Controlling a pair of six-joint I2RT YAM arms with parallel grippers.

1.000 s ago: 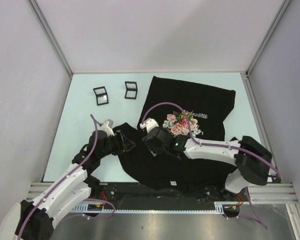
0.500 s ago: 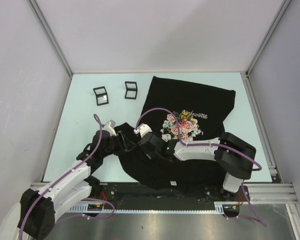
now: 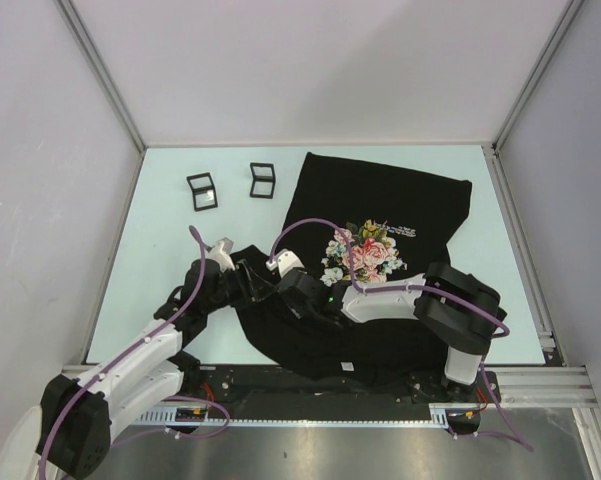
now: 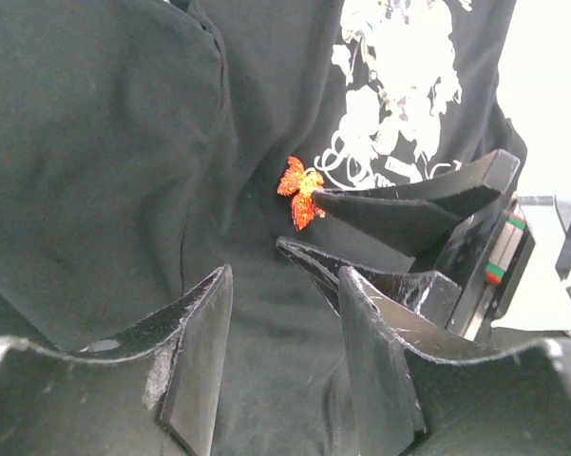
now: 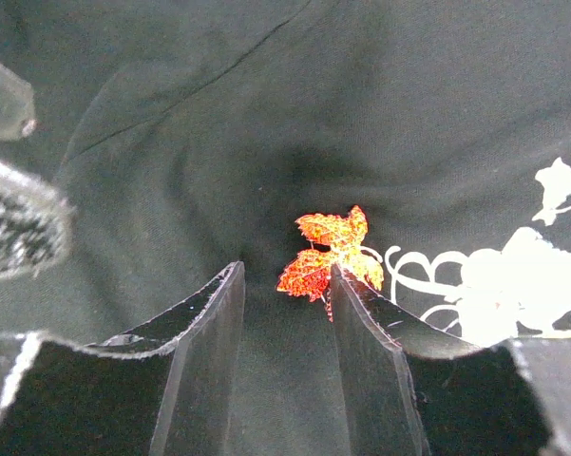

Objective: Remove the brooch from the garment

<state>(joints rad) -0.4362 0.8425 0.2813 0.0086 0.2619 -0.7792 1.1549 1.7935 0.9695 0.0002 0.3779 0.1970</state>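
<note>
The garment (image 3: pixel 380 200) is a black T-shirt with a rose print (image 3: pixel 364 250), spread over the middle and right of the table. The brooch (image 5: pixel 328 252) is a small orange-red leaf shape pinned to the shirt beside the white print; it also shows in the left wrist view (image 4: pixel 301 191). My right gripper (image 5: pixel 285 275) is open, low over the fabric, with its right fingertip touching the brooch's edge. My left gripper (image 4: pixel 285 328) is open over bare black cloth, short of the brooch and facing the right gripper's fingers (image 4: pixel 390 217). In the top view both grippers (image 3: pixel 246 282) (image 3: pixel 278 290) meet at the shirt's left edge, hiding the brooch.
Two small black square frames (image 3: pixel 202 190) (image 3: pixel 262 180) stand on the pale table at the back left. The shirt's left part is bunched and creased (image 4: pixel 95 142). Grey walls enclose the table on three sides.
My right arm has lowered its gripper to the shirt, close to the left gripper. The left gripper has edged slightly right toward it.
</note>
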